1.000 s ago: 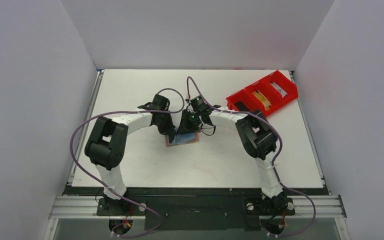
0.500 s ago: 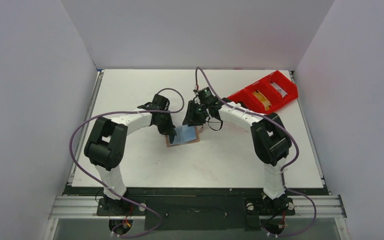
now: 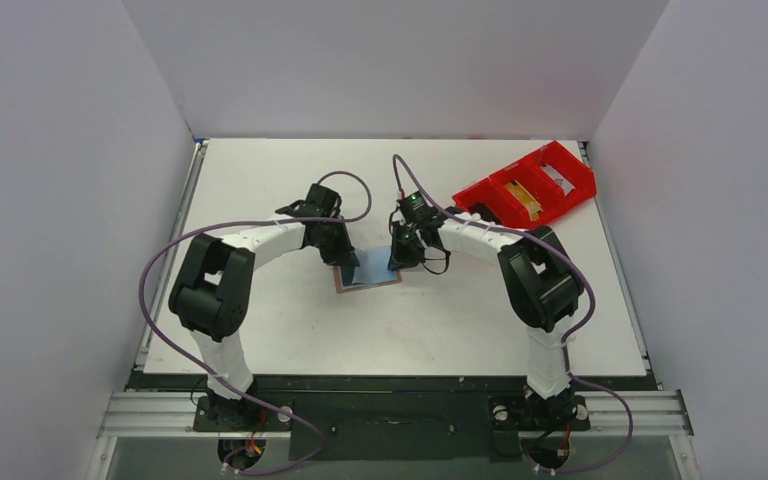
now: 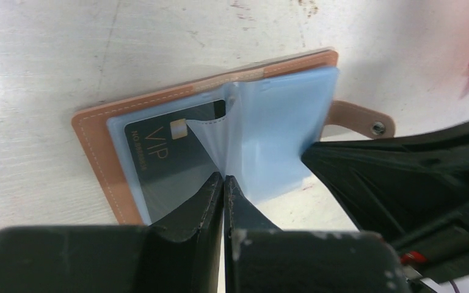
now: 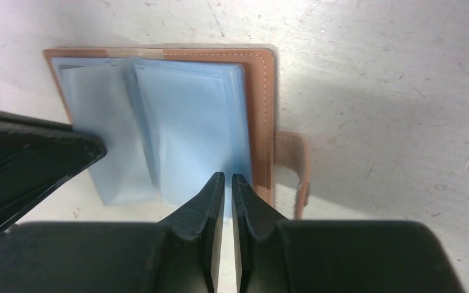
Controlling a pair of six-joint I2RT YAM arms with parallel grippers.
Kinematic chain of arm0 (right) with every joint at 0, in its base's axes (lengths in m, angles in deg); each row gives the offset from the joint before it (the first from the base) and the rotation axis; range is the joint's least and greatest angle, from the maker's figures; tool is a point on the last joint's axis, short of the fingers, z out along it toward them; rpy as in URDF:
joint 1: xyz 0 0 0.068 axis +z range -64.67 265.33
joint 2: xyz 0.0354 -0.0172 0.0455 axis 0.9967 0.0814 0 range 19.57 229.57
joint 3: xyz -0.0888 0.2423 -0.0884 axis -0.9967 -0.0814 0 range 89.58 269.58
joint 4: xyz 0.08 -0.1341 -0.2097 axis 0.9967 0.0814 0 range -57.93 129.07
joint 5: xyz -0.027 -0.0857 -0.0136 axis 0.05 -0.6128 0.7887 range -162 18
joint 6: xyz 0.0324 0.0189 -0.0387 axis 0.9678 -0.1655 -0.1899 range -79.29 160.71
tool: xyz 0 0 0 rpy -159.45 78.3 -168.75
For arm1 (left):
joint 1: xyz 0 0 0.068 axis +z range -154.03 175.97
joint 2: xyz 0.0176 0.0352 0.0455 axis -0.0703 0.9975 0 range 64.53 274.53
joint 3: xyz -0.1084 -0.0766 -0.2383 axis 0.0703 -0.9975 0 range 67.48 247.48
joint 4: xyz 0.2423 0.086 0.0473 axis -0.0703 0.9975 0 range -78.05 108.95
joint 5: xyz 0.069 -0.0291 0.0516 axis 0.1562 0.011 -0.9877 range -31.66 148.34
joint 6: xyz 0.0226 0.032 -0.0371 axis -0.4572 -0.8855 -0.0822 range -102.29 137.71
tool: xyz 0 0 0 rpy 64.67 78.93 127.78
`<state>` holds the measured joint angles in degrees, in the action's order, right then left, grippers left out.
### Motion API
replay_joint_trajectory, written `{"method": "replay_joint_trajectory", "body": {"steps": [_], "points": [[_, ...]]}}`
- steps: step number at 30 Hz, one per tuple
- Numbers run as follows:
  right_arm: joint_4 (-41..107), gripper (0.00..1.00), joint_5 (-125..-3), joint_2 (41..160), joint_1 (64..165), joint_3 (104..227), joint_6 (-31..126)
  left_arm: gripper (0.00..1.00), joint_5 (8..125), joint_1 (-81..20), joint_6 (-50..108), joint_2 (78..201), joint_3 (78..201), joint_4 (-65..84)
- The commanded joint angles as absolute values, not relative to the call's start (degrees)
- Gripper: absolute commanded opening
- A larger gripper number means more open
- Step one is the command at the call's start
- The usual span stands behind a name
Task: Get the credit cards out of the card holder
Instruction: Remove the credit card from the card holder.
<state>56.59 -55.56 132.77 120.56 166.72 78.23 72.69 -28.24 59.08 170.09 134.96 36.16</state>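
You have a white table (image 3: 290, 330) with walls on three sides. A red tray (image 3: 525, 190) sits at its far right corner, and a yellow piece shows in one of its compartments.

The card holder (image 3: 368, 270) lies open and flat near the table's centre, between your two grippers and well apart from the tray. Its tan cover is down on the table and its pale blue leaves face up.

The left gripper (image 4: 223, 180) stands at the holder's left side. Its fingers are together, with the tips at the fold where the blue leaves meet. You cannot tell whether a leaf is nipped between them.

The right gripper (image 5: 226, 177) stands at the holder's right side. Its fingers are drawn in to a narrow slit, with the tips over the near edge of the right-hand leaf. Blue shows through the slit, and a hold on the leaf cannot be confirmed.

A dark card (image 4: 165, 165) marked VIP sits inside a clear sleeve on one inner face. A raised leaf covers part of it.

The tan tab (image 4: 360, 119) and its snap curl up off the table, just past the cover's edge.
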Motion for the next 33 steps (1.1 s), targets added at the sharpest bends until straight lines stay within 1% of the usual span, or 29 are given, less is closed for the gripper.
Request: {"method": "replay_joint_trajectory", "body": {"steps": [1,4,8,15,22,29,33], "points": [[55.51,0.07,-57.41,134.37,120.42,166.68,77.06,0.0,74.99,-29.0,59.8,169.56,138.66,34.54],[55.02,0.06,-57.02,134.95,120.45,166.54,77.14,0.0,76.11,-29.46,60.36,170.49,139.7,33.77],[54.51,0.05,-56.81,134.89,120.52,166.23,77.35,0.06,77.47,-30.28,61.13,172.2,141.73,33.01],[54.35,0.04,-56.86,133.28,120.34,165.77,77.76,0.19,78.7,-31.16,61.86,175.24,144.56,32.37],[54.22,0.04,-57.66,127.61,119.22,165.03,78.95,0.33,78.95,-31.45,62.13,176.23,145.47,31.75],[54.53,0.04,-59.52,120.62,117.56,163.29,80.31,0.37,79.42,-32.03,62.5,177.74,146.14,30.9],[55.24,0.04,-59.93,118.49,116.57,162.86,80.33,0.41,79.61,-32.92,62.58,179.2,147.21,30.59]]}}
